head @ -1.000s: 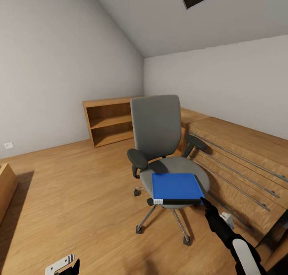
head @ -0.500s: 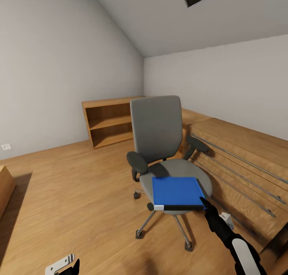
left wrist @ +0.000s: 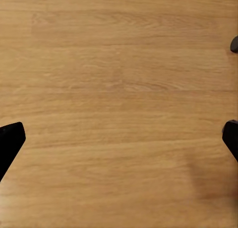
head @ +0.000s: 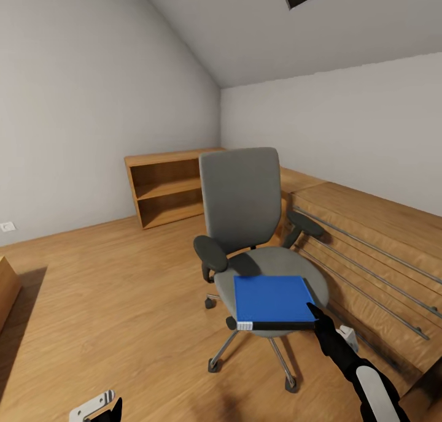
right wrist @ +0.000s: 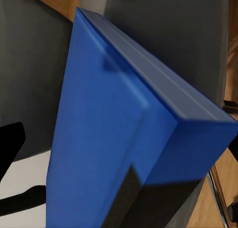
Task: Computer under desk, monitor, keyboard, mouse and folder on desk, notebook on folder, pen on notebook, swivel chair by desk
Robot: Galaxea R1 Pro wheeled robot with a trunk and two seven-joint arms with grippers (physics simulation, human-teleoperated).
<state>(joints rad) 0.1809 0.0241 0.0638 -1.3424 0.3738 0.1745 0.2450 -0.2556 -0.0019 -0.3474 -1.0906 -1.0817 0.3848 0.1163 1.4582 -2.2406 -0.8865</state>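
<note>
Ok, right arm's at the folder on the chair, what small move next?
Probably ease the right gripper forward so its fingers straddle the blue folder corner, then close. The folder lies flat on the swivel chair seat, its corner between the spread fingers in the wrist view.

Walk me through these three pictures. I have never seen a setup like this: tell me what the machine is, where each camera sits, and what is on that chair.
This is a simulated two-armed wheeled robot, steered by a person. The large picture comes from a camera on its head, looking down into a bedroom. A grey swivel chair stands on the wooden floor, and a blue folder lies flat on its seat. The right gripper reaches to the folder's near corner; whether it grips yet cannot be told. The right wrist camera sees that folder up close. The left gripper hangs low, and its wrist camera looks at bare floor between its spread fingers. An empty bookshelf stands behind.
</note>
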